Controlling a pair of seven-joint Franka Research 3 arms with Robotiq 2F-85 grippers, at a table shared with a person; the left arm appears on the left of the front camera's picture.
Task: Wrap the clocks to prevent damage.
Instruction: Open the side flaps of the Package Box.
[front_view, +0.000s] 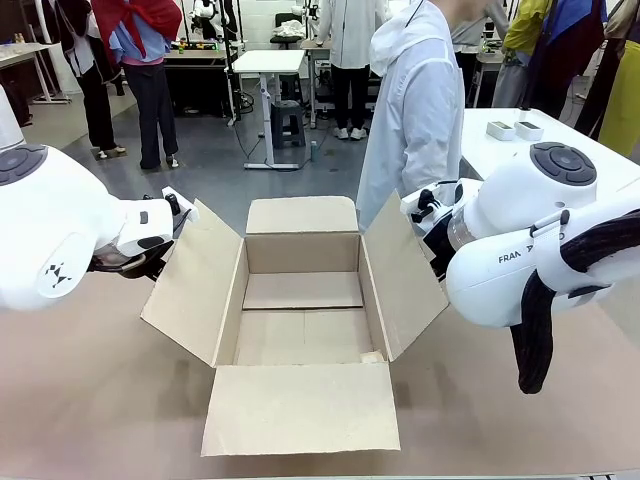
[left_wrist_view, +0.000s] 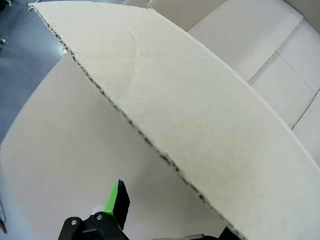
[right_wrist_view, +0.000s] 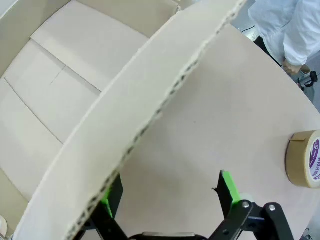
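The clocks are out of view. A brown cardboard carton stands open in the middle of the table, all flaps spread, with only a small beige thing inside. My left gripper is open beside the carton's left flap; one green-padded finger shows on the flap's outer side, the other is hidden behind the cardboard. My right gripper is open at the right flap, whose edge covers part of its left finger. From the front, both wrists sit just outside the flaps.
A brown tape roll lies on the table to the right of the carton. A person in a white coat stands at the far side. A white table with small boxes is behind my right arm.
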